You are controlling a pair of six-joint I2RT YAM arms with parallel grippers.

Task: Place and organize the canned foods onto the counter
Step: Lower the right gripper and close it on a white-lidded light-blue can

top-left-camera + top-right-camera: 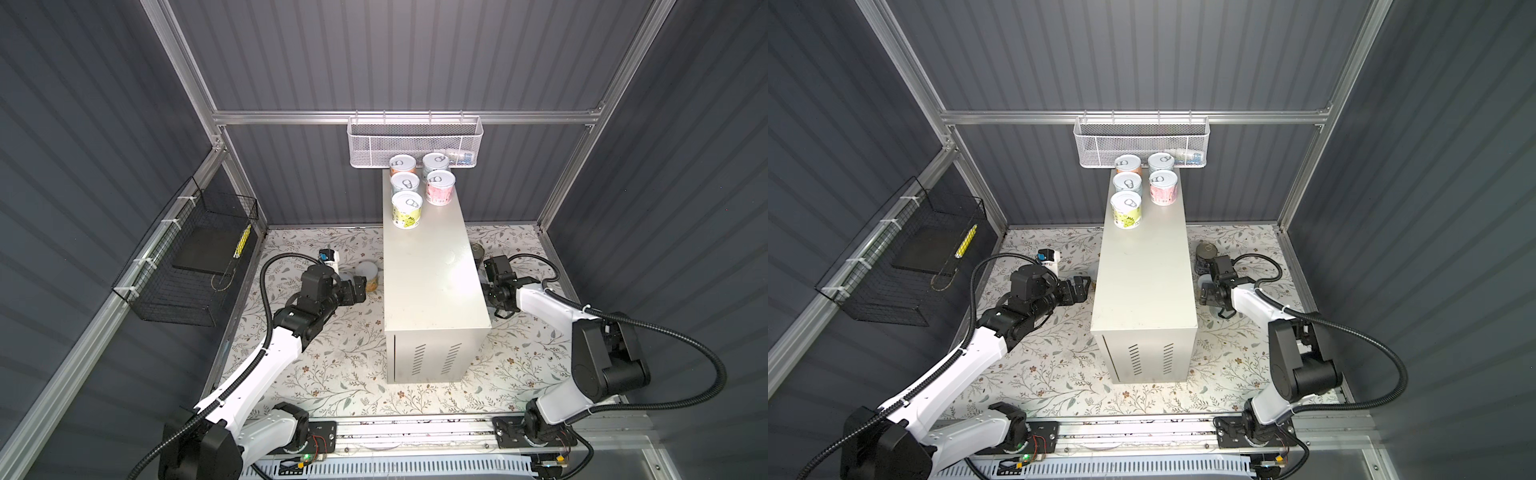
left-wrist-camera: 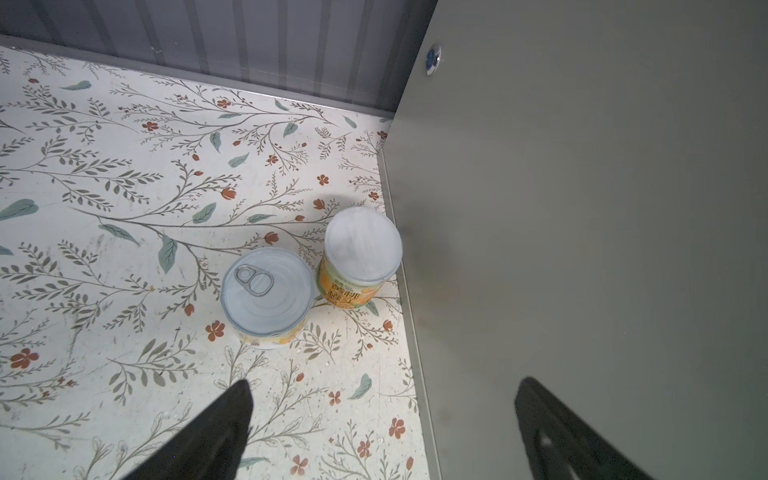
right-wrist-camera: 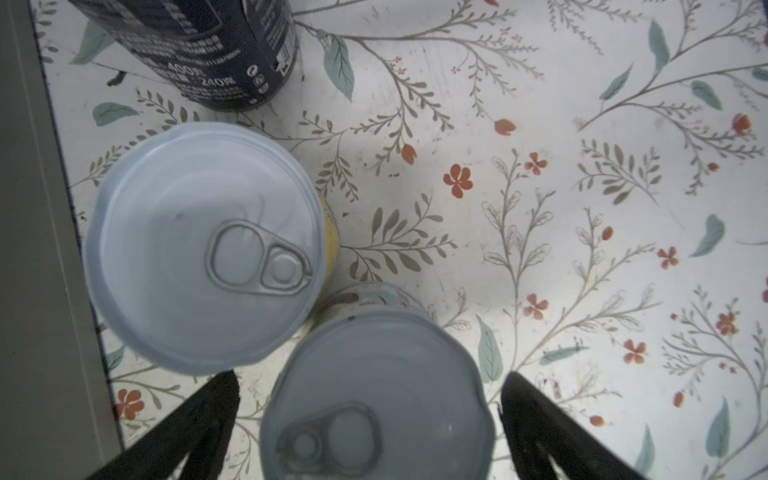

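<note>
The counter (image 1: 432, 270) is a tall beige box, and several canned foods (image 1: 407, 209) stand at its far end. My left gripper (image 2: 386, 386) is open and empty beside the counter's left wall. It stops short of two cans on the floor, one with its pull tab up (image 2: 268, 291) and one orange-labelled with a plain end up (image 2: 361, 249). My right gripper (image 3: 370, 382) is open on the counter's right side. Its fingers straddle a pull-tab can (image 3: 374, 415) without gripping it. Another can (image 3: 199, 249) and a dark-blue can (image 3: 216, 54) stand beyond it.
A white mesh basket (image 1: 415, 143) hangs on the back wall just above the counter's far end. A black wire basket (image 1: 195, 262) is fixed to the left wall. A small white and blue part sits on the left arm's wrist.
</note>
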